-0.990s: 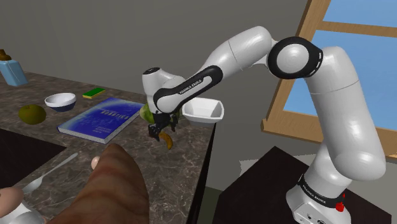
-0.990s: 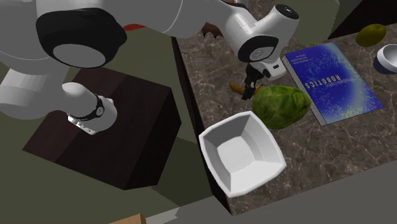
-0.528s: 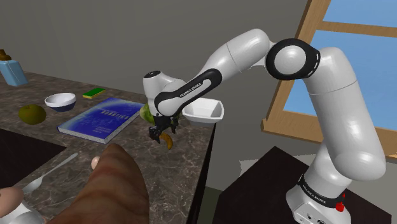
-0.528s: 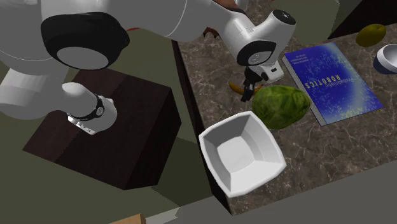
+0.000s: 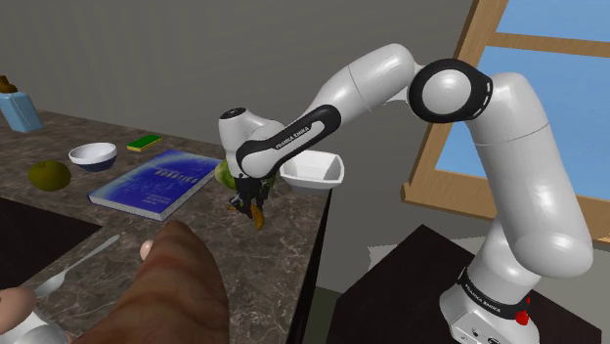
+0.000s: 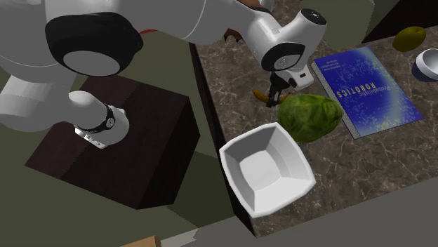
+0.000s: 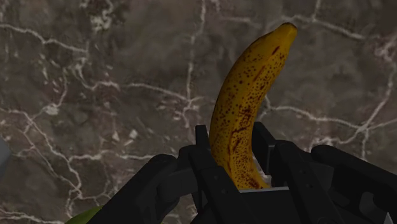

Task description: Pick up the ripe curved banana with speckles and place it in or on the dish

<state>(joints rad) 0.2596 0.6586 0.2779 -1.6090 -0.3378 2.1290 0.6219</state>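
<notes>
1. Compared with one second ago, the all-black two-finger claw has shifted a little to the shoulder view's right. It now sits on the yellow curved banana with brown speckles, which hangs more upright than before.
2. From the wrist view, the claw is closed to a narrow gap on the banana. Both fingers press its lower part, and its tip points away from the claw.
3. The banana is at the dark marble surface, near its edge. I cannot tell if it touches the surface.
4. From the second exterior view, the banana is just beside a round green wrinkled vegetable. The white square dish stands beside this vegetable.
5. A flat blue book lies beside the vegetable too.
</notes>
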